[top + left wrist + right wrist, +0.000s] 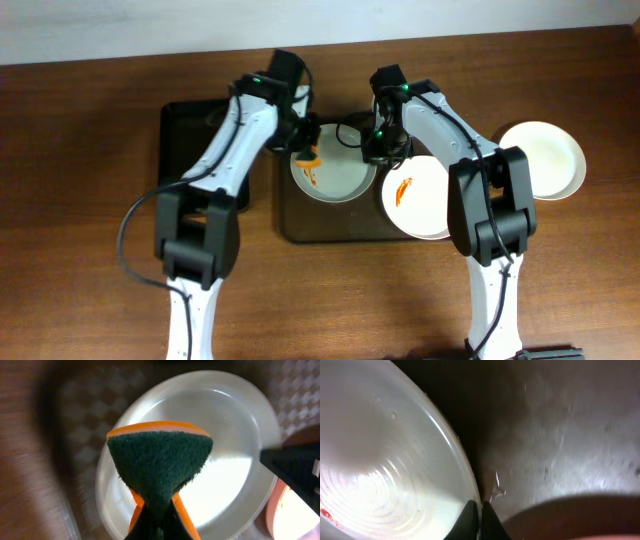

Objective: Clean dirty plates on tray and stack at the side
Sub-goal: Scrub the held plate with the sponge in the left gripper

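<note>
A white plate (pixel 335 177) with an orange smear lies on the dark tray (pixel 300 228). My left gripper (pixel 303 142) is shut on an orange and green sponge (pixel 160 462) held over the plate (pixel 235 475). My right gripper (pixel 377 145) is shut on the plate's right rim (pixel 465 472). A second white plate (pixel 420 195) with an orange stain sits at the tray's right edge. A clean white plate (pixel 545 158) lies on the table at the right.
A black tray (pixel 190 150) lies at the left under my left arm. The brown wooden table (pixel 80 250) surrounds both trays.
</note>
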Robot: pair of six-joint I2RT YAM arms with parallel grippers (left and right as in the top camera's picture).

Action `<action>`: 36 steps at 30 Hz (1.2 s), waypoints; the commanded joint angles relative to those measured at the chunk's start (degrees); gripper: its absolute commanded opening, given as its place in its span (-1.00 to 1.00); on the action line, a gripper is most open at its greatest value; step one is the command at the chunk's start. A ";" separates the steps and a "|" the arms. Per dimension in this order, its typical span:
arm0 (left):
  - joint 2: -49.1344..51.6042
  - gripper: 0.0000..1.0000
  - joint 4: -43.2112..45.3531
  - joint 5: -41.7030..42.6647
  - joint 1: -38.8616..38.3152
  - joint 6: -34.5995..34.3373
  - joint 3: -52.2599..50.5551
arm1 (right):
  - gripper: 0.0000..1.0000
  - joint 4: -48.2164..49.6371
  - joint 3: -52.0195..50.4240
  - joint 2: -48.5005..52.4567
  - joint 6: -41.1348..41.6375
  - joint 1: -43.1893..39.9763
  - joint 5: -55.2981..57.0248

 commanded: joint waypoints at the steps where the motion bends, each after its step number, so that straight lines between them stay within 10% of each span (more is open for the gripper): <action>1: 4.61 -1.00 3.32 2.86 -3.30 0.94 0.09 | -0.92 -2.62 -0.55 1.11 2.56 0.68 0.55; 8: 9.07 -1.00 5.27 1.55 -5.97 0.90 0.09 | -0.92 -1.53 -0.66 1.11 2.58 3.43 0.42; 16: 9.51 -1.00 -7.93 -36.04 -5.86 0.90 5.05 | -0.92 -1.55 -0.66 1.11 5.77 3.41 6.47; 20: 9.51 -1.00 -15.37 -34.64 -5.86 -4.87 14.21 | -0.92 -1.53 -0.66 1.11 5.77 3.37 6.47; 24: 9.92 -1.00 -14.34 -7.17 -6.12 -4.98 14.01 | -0.92 -1.44 -0.66 1.11 5.79 3.37 6.45; 36: 16.79 -1.00 -22.91 -24.79 -7.69 -5.18 12.28 | -0.92 -1.64 -0.66 1.11 5.77 3.32 7.98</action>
